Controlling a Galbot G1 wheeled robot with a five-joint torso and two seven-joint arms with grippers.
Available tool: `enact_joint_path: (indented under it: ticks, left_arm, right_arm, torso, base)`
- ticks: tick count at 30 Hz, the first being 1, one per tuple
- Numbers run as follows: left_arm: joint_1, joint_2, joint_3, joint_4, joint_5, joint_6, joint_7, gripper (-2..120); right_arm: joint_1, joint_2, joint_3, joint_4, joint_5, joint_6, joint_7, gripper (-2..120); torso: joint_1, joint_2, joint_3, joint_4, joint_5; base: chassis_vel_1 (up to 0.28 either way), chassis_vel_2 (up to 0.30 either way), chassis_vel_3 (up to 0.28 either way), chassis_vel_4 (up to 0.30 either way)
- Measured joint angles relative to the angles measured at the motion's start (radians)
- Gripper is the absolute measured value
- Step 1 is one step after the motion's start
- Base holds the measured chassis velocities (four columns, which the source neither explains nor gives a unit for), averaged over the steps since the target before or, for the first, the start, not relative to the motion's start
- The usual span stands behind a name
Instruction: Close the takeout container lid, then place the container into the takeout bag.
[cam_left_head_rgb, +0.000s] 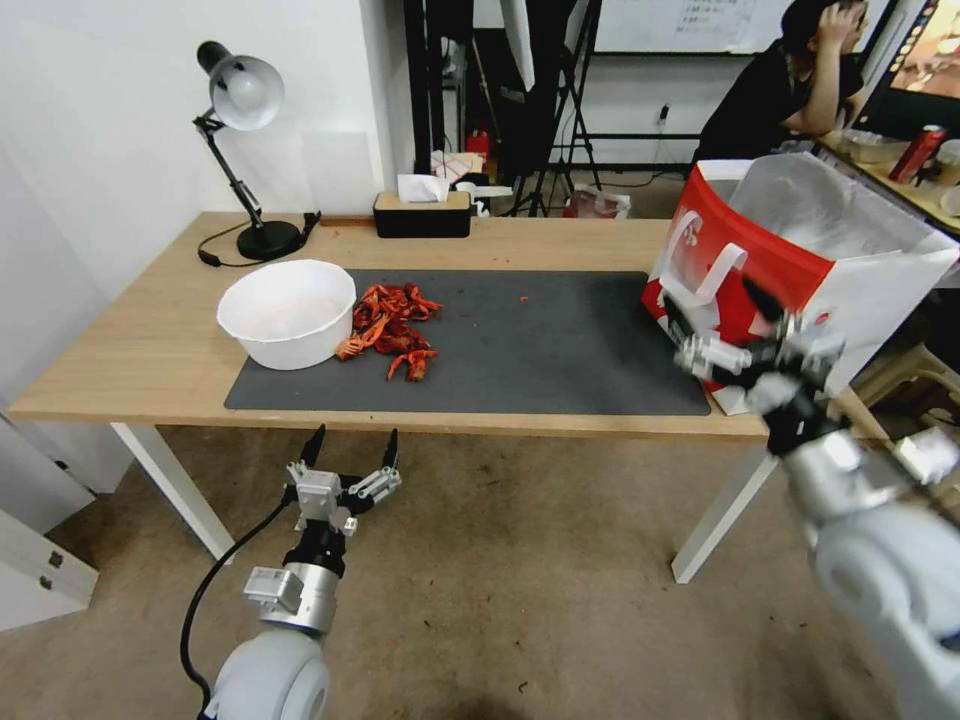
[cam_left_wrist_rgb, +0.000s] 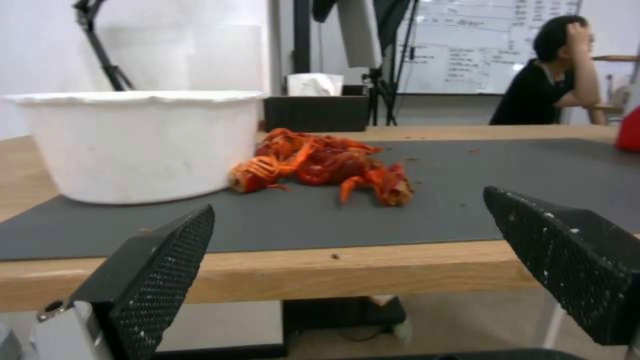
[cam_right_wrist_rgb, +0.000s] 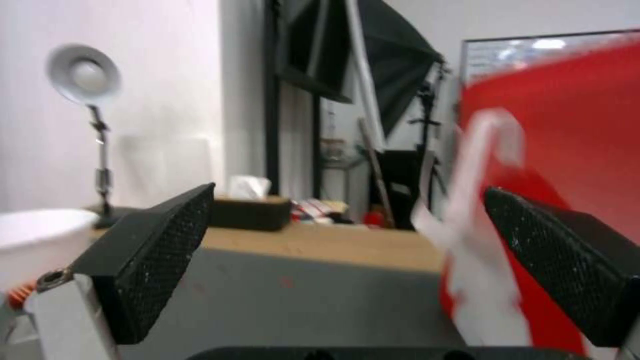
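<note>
Head view: wooden table (cam_left_head_rgb: 150, 340) with white legs on a brownish floor, white wall behind; dark grey mat (cam_left_head_rgb: 540, 350) across it. Desk lamp (cam_left_head_rgb: 240, 110) and black tissue box (cam_left_head_rgb: 421, 213) along the far edge. White bowl (cam_left_head_rgb: 288, 312) on the mat's left end, its contents not discernible; red crayfish shells (cam_left_head_rgb: 392, 325) heaped just beside it. Takeout bag (cam_left_head_rgb: 800, 250), red-and-white, foil-lined, mouth open, stands at the table's right end. Right pincer (cam_left_head_rgb: 722, 322) before the bag's handle side, fingers apart, empty. Left pincer (cam_left_head_rgb: 352, 450) below the table's near edge, fingers apart, empty.
</note>
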Motion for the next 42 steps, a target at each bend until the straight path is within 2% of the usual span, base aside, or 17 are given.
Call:
enact_joint_path:
  ticks: [5, 13, 28, 42]
  left_arm:
    - [0.003, -0.005, 0.0, 0.001, -0.001, 0.001, -0.044, 100]
    - [0.022, -0.01, 0.003, 0.01, 0.019, 0.003, -0.069, 100]
    - [0.042, -0.019, 0.012, 0.052, 0.022, -0.069, -0.031, 100]
    - [0.043, -0.019, 0.013, 0.053, 0.02, -0.071, -0.029, 100]
  right_arm:
    - [-0.108, 0.094, -0.022, -0.045, -0.083, 0.087, 0.033, 100]
    - [-0.149, 0.172, -0.062, -0.084, -0.13, 0.113, 0.064, 100]
    - [-0.124, 0.208, -0.115, -0.14, -0.14, 0.121, 0.079, 100]
    - [-0.121, 0.207, -0.116, -0.141, -0.137, 0.117, 0.081, 100]
  torso:
    - [0.0, 0.0, 0.0, 0.0, 0.0001]
    - [0.0, 0.0, 0.0, 0.0002, 0.0001]
    - [0.0, 0.0, 0.0, 0.0003, 0.0003]
    - [0.0, 0.0, 0.0, 0.0002, 0.0003]
  base:
    - [0.0, 0.0, 0.0, 0.0]
    - [0.0, 0.0, 0.0, 0.0]
    - [0.0, 0.0, 0.0, 0.0]
    - [0.0, 0.0, 0.0, 0.0]
